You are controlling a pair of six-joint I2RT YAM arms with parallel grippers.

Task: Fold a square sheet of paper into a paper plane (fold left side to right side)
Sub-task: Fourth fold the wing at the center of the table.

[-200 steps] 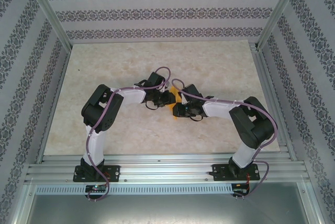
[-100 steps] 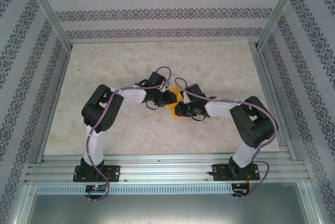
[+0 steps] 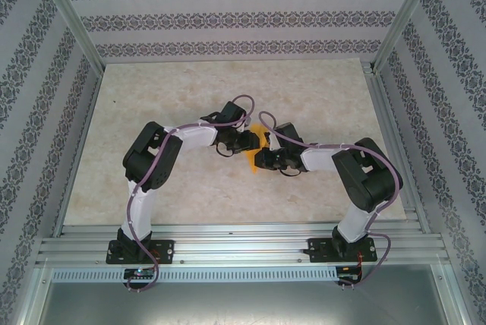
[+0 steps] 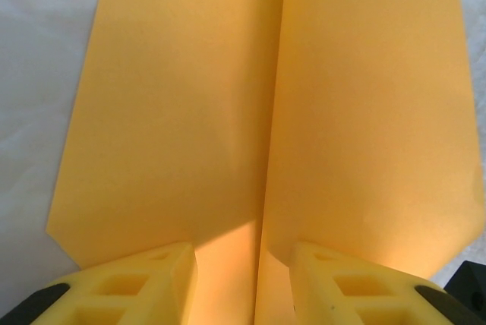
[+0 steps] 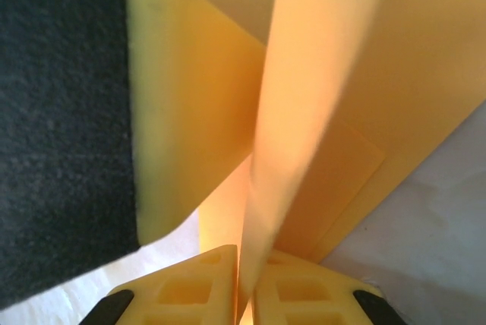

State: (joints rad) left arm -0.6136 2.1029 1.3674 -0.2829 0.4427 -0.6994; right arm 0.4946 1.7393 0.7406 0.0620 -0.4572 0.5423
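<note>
The orange-yellow sheet of paper [image 3: 263, 140] lies at the table's middle, folded into a long angular shape with a raised central ridge [image 4: 275, 74]. My left gripper [image 3: 249, 141] meets it from the left. In the left wrist view this gripper [image 4: 243, 255] is open, its yellow fingertips [image 4: 171, 264] standing either side of the ridge without pinching it. My right gripper [image 3: 261, 159] comes in from the right. In the right wrist view it [image 5: 244, 257] is shut on an upright fold of the paper [image 5: 304, 112]. The left gripper's yellow and black finger [image 5: 175, 112] stands close by.
The pale marbled tabletop [image 3: 152, 105] is bare around the paper. Aluminium frame rails [image 3: 228, 245] run along the near edge and the sides. Patterned walls close in the back and both sides.
My right gripper has closed on the paper's fold. My left gripper's jaws have spread wider, and its wrist has shifted a little to the right.
</note>
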